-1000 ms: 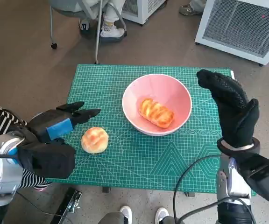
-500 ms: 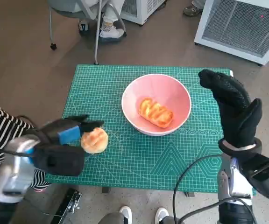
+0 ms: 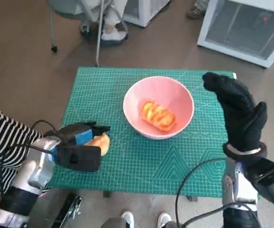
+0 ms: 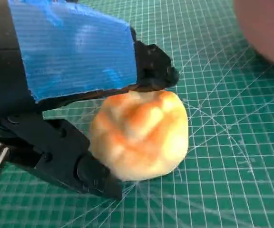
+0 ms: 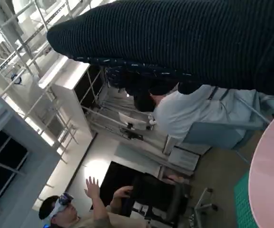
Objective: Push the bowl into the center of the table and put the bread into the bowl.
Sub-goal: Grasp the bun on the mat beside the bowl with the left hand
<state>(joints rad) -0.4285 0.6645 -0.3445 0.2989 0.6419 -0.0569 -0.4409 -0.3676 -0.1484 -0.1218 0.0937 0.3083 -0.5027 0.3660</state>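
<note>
at the far left of the head view a striped sleeve [image 3: 1,142] of a person shows beside the robot's pale left forearm. the left hand [image 3: 78,142] lies low over the near left part of the green cutting mat [image 3: 141,161], its blue-taped back up and its black fingers [image 4: 153,71] reaching along the far side of the round bread roll [image 3: 100,141]. in the left wrist view the roll [image 4: 139,135] sits on the mat with fingers at its far side and a black part of the hand just beside its lower flank; the hand looks cupped about the roll, but whether it truly grips it i cannot tell, as the roll rests on the mat.

the mat covers the small table, printed with a pale grid and diagonal lines. near its middle, a little toward the far side, stands the pink bowl [image 3: 175,97], upright, with a long glazed bread [image 3: 158,115] lying inside it. the roll is well apart from the bowl, to its left and nearer the robot.

on the right the gloved right hand [image 3: 237,111] is raised above the mat's right edge, just beside the bowl's rim, fingers extended and holding nothing.

around the table is brown floor; chair legs [image 3: 99,33] and a person's shoes [image 3: 112,32] lie beyond the far edge, and a white appliance with a grille [image 3: 246,28] stands at the far right. shoe tips [image 3: 127,217] show at the near edge.
</note>
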